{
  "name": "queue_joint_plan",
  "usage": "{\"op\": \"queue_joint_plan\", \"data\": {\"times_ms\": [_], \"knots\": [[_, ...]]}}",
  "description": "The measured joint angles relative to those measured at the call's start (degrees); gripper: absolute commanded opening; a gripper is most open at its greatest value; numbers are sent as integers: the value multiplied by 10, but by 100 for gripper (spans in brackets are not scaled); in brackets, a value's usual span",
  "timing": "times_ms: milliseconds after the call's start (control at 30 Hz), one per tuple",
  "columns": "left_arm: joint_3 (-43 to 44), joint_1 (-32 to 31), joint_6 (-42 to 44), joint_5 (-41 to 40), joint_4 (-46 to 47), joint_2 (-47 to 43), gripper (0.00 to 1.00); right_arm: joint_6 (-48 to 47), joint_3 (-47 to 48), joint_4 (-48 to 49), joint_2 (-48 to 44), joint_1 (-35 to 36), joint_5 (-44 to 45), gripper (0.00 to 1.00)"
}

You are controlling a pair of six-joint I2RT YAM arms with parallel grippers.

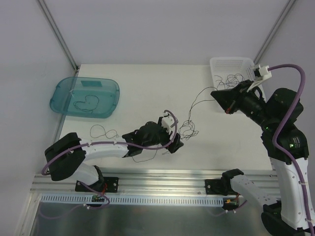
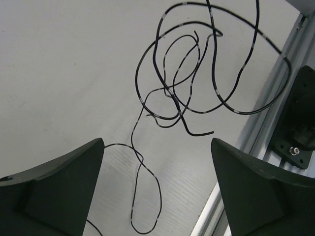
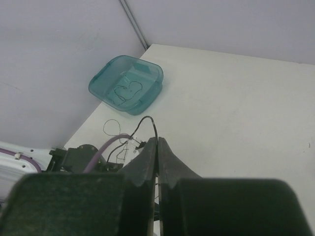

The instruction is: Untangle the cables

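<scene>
A tangle of thin dark cables [image 1: 187,129] lies on the white table [image 1: 138,83] near the middle; in the left wrist view the cables [image 2: 187,73] curl just ahead of my fingers. My left gripper [image 1: 174,143] [image 2: 157,191] hangs open over the table, and one slack loop of cable [image 2: 147,196] lies on the surface between its fingers, untouched. My right gripper [image 1: 216,94] [image 3: 157,143] is shut on a single cable [image 3: 147,120] that arcs out of its tips and runs down to the tangle. Another cable [image 1: 87,102] lies in the teal tray [image 1: 61,101].
A white basket [image 1: 231,61] at the back right holds more cables [image 1: 231,78]. One loose cable [image 1: 103,132] lies on the table beside the left arm. The aluminium rail [image 1: 162,179] [image 2: 256,142] runs along the near edge, close to the left gripper. Grey walls enclose the table.
</scene>
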Motion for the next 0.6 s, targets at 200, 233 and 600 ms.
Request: {"op": "queue_joint_plan", "data": {"times_ms": [200,233,600], "knots": [[-22,-14,25,-9,80,66,88,10,0,1,0,1,-8,1],[-22,-14,27,-9,91,79,88,11,0,1,0,1,-10,1],[-9,-21,27,-107,125,179,34,26,0,4,-5,2,-21,1]]}}
